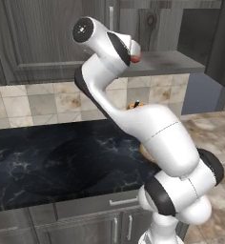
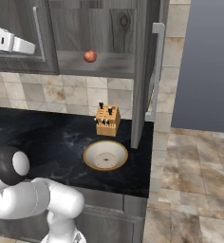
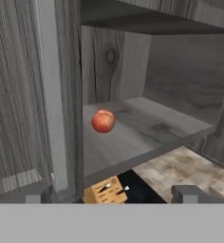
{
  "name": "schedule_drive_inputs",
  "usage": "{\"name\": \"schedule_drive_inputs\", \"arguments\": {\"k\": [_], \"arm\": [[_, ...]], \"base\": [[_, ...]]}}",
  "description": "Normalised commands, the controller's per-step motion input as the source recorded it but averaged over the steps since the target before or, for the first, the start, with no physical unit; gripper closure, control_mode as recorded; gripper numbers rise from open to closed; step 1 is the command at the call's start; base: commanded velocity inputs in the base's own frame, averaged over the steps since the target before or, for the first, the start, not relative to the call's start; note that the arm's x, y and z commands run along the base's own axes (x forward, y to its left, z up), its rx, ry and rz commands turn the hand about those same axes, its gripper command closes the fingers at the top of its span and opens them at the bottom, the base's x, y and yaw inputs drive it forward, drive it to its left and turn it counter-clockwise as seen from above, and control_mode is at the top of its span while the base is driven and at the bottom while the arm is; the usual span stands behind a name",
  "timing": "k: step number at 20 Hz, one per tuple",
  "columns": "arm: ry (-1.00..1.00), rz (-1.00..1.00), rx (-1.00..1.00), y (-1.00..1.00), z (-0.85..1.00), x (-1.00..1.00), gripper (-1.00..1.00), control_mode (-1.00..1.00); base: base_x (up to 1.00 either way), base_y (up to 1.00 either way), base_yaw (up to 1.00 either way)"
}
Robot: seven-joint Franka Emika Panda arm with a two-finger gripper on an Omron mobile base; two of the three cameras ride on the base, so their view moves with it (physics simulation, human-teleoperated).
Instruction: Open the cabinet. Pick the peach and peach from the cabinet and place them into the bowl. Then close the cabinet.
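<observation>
From the left base view, the white Franka arm with dark joints (image 1: pixel 152 133) rears up across the frame, its upper link reaching toward the dark grey-brown wood-grain wall cabinet (image 1: pixel 38 38). A sliver of a small round red-orange peach (image 1: pixel 136 58) peeks out just past the arm on the cabinet's grey shelf (image 1: pixel 167 62). Below lies the black marbled countertop (image 1: pixel 47 157), and a bit of the tan wooden knife block (image 1: pixel 133 106) shows behind the arm.

Over to the right base view: the cabinet's right door (image 2: pixel 144 71) stands swung out, edge-on, with its long vertical silver bar handle (image 2: pixel 156 71) facing us. The left door (image 2: pixel 19 38) is closed. The peach (image 2: pixel 89 56) sits alone on the open shelf, above the knife block (image 2: pixel 107 120). On the counter just in front of the block rests the shallow round bowl with tan rim and pale cream inside (image 2: pixel 105 155), and it looks empty.

Now the hand view: the 2 dark finger tips (image 3: pixel 187 193) sit far apart at the bottom edge, jaws wide open, gripping nothing. The peach (image 3: pixel 103 121) rests on the shelf ahead, well clear of the tips, just beside the left door's edge with its silver handle (image 3: pixel 50 95). The knife block (image 3: pixel 104 191) shows below the shelf lip.
</observation>
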Motion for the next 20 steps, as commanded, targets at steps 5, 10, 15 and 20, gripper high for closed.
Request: {"name": "schedule_drive_inputs", "arguments": {"k": [5,10,15,20], "arm": [[0.01,0.11,0.0,0.16,0.0,0.38,-1.0,-1.0],[0.0,0.08,0.0,0.0,0.0,0.44,-1.0,-1.0],[0.0,0.09,0.0,0.0,-0.06,0.41,-1.0,-1.0],[0.0,0.1,0.0,0.0,-0.13,0.39,-1.0,-1.0]], "base": [[0.0,0.0,0.0],[0.0,0.0,0.0],[0.0,0.0,0.0],[0.0,0.0,0.0]]}}
